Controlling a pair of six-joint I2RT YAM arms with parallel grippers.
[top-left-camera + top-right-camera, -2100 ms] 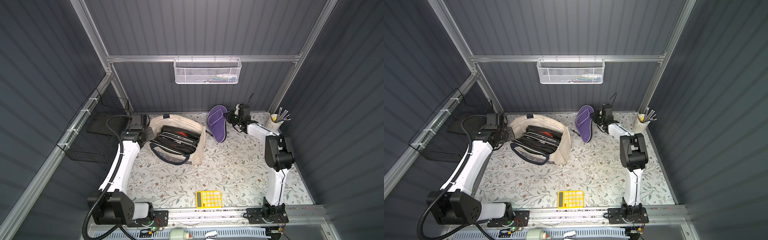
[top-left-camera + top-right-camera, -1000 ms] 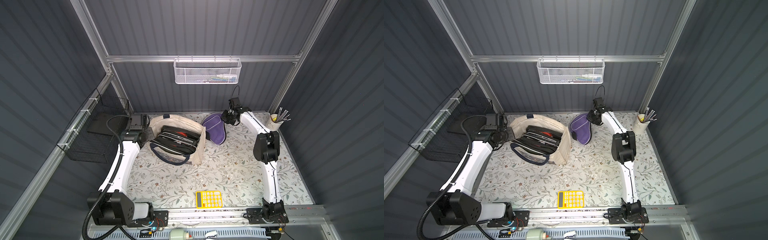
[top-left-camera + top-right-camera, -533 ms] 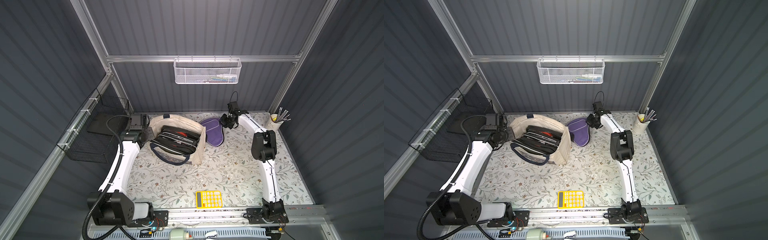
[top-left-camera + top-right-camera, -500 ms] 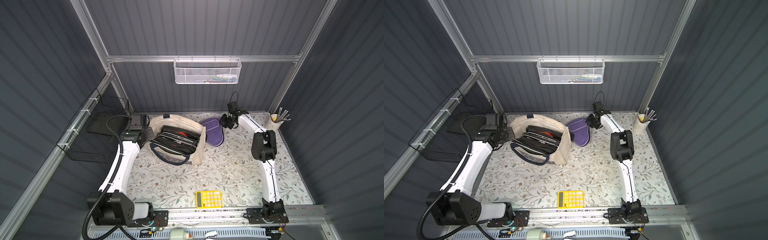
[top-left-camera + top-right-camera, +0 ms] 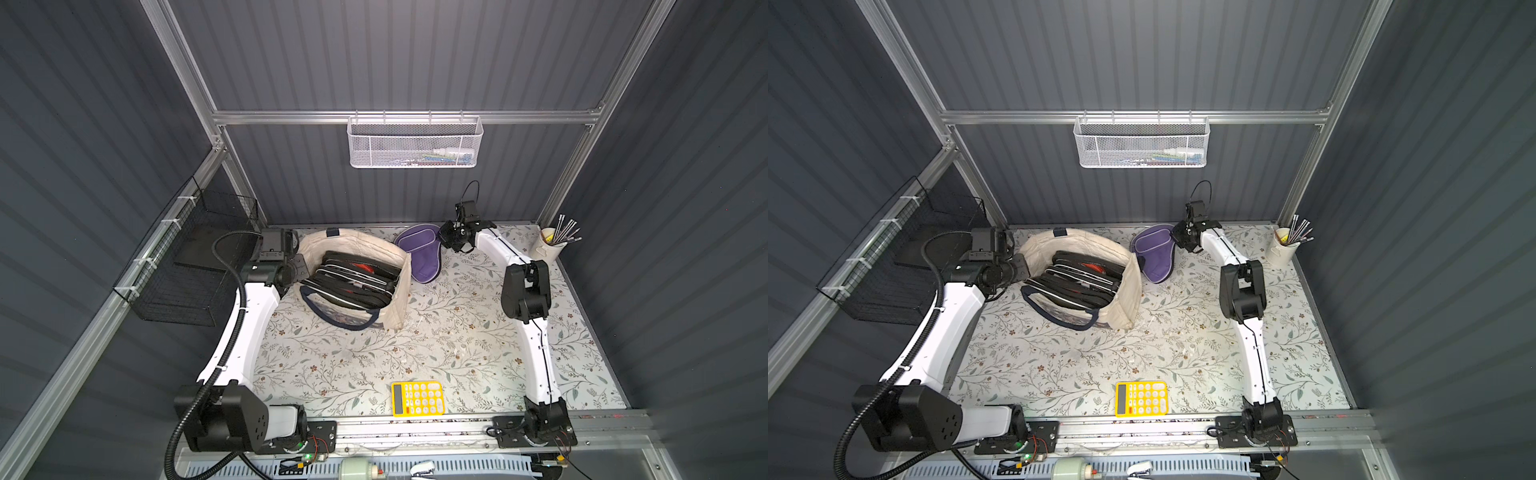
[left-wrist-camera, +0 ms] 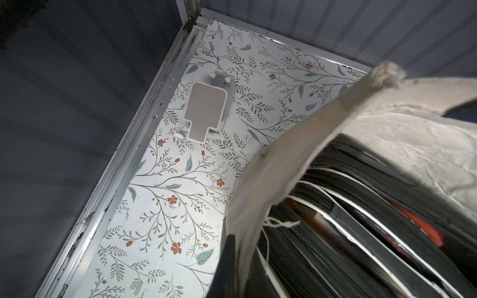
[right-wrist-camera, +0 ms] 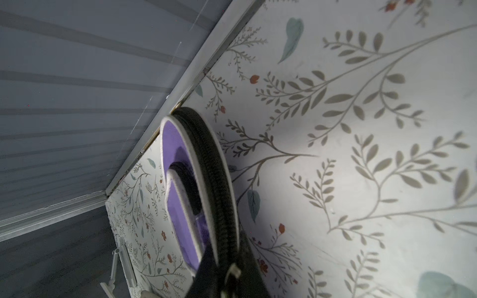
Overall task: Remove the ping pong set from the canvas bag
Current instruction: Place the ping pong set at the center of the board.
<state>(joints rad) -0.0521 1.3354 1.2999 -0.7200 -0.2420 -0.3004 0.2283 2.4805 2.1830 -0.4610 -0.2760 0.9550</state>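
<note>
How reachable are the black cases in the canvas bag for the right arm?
Probably not at once: the right tool is shut on the purple case beside the canvas bag. Otherwise the black cases lie exposed, the bag open with the left tool gripping its rim.

Mesh basket [image 5: 415, 145] above canvas bag [image 5: 400, 297]: contents too small to identify. Purple case [image 5: 422, 254] beside bag: one edge hidden behind bag wall.

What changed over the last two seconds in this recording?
The right gripper, shut on the purple paddle case, lowered it and tipped it flatter, closer to the canvas bag; it has not let go. The left gripper stays clamped on the bag's rim. The black cases inside and the yellow calculator are unmoved.
</note>
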